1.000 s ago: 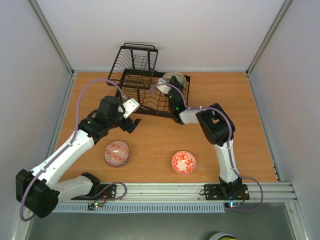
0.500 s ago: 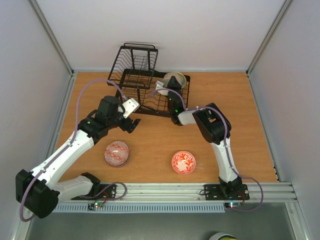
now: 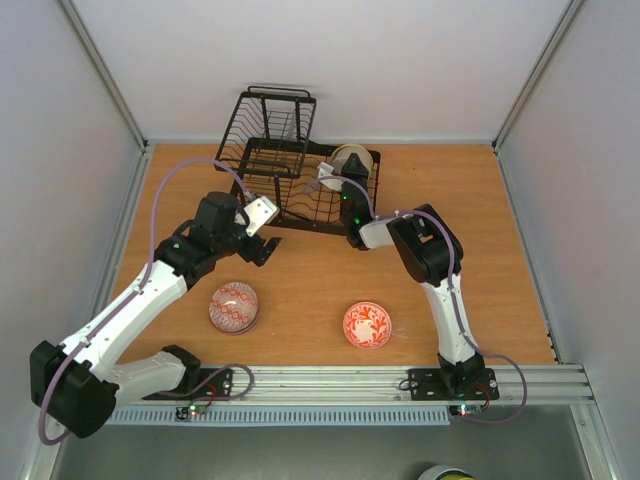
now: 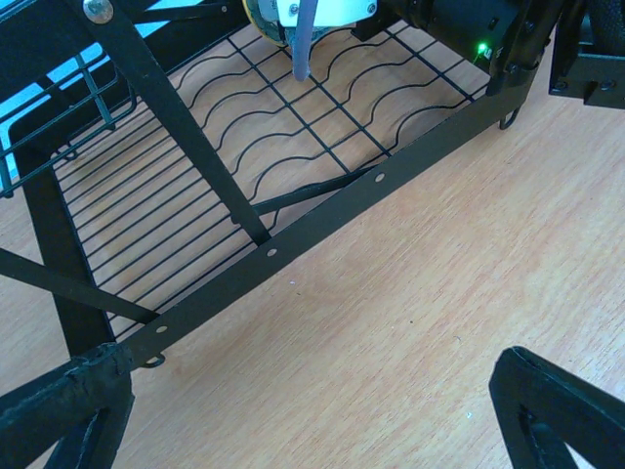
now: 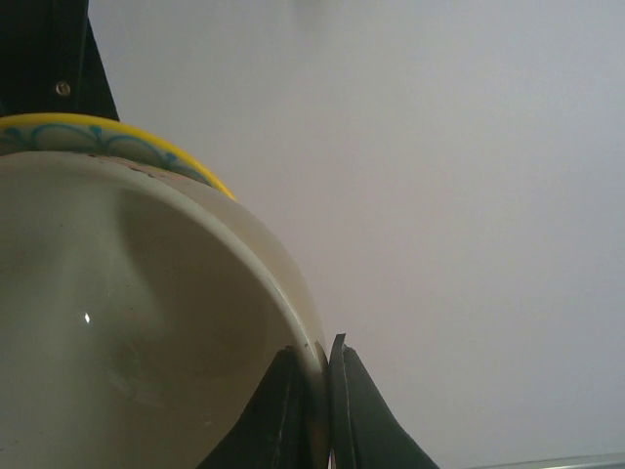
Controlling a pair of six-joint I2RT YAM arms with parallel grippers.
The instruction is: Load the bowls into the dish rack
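Currently right gripper point(image 5: 325, 362) pinches cream bowl point(image 5: 146, 322) by its rim over dish rack point(image 3: 300, 205). Left gripper point(image 4: 308, 415) gapes wide, empty, near its front.

In right wrist view, see only part of cream bowl point(image 5: 137, 313); cut by left and lower edges. In left wrist view, catch only finger ends of left pincer point(image 4: 312, 391) at lower corners; lose dish rack point(image 4: 322, 215) past top and left edges. In top view, cannot resolve fingertips of right pincer point(image 3: 334, 172), too small; cannot identify round object point(image 3: 445, 472), cropped at lower edge.
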